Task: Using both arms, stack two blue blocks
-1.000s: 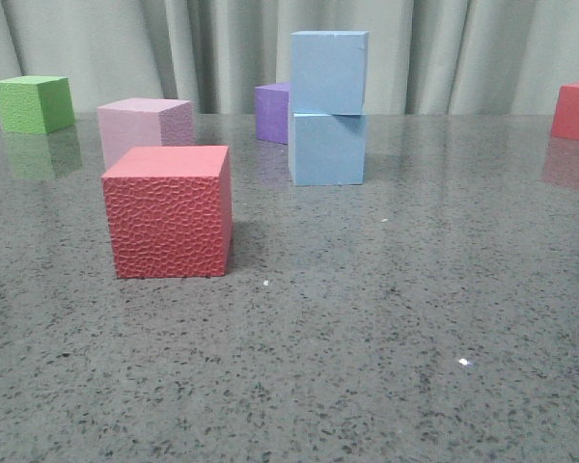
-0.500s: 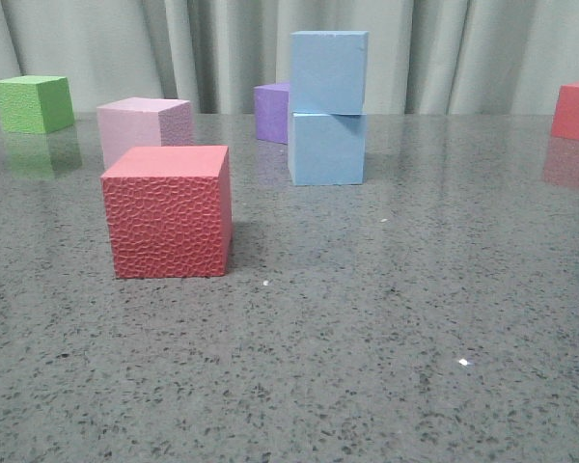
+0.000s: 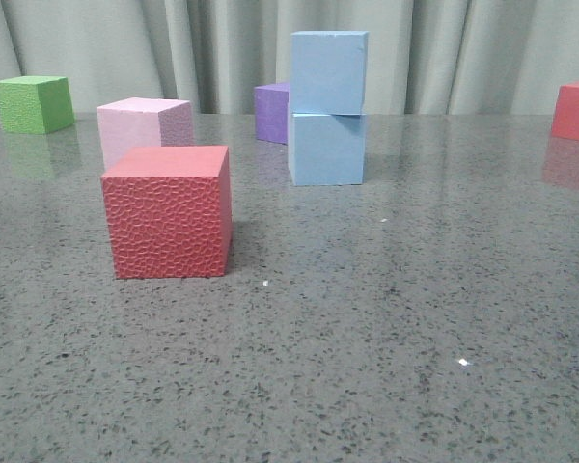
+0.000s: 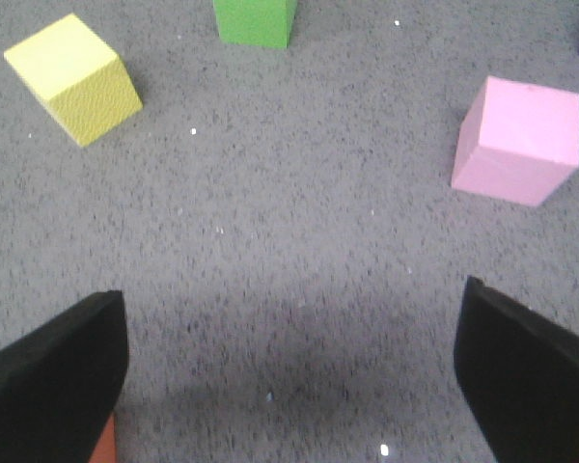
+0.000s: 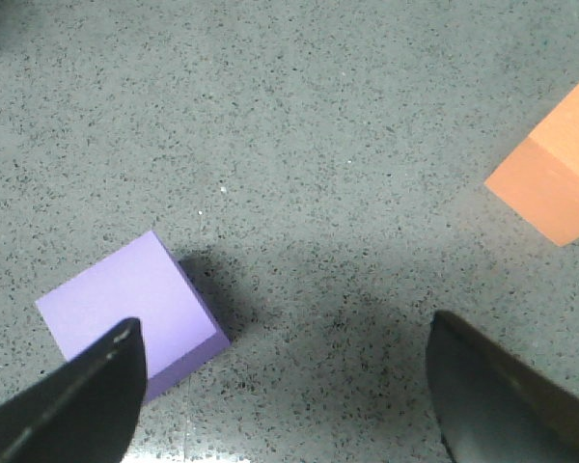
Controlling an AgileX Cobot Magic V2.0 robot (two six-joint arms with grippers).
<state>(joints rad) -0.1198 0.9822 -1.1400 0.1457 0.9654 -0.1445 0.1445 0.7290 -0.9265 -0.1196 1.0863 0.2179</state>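
Note:
In the front view two pale blue blocks stand stacked at the middle back of the table. The upper block (image 3: pixel 329 71) rests on the lower block (image 3: pixel 327 148), turned slightly against it. No gripper shows in the front view. My left gripper (image 4: pixel 291 381) is open and empty above bare table, its black fingers (image 4: pixel 53 381) wide apart. My right gripper (image 5: pixel 285 391) is open and empty too, one finger (image 5: pixel 72 405) over the edge of a lilac cube (image 5: pixel 130 313). Neither wrist view shows a whole blue block.
A red cube (image 3: pixel 169 210) stands front left, a pale pink cube (image 3: pixel 143 127) behind it, a green cube (image 3: pixel 34 103) far left, a purple cube (image 3: pixel 272 111) behind the stack, a red cube (image 3: pixel 575 111) far right. The left wrist view shows a yellow cube (image 4: pixel 74 77), the right an orange cube (image 5: pixel 555 174).

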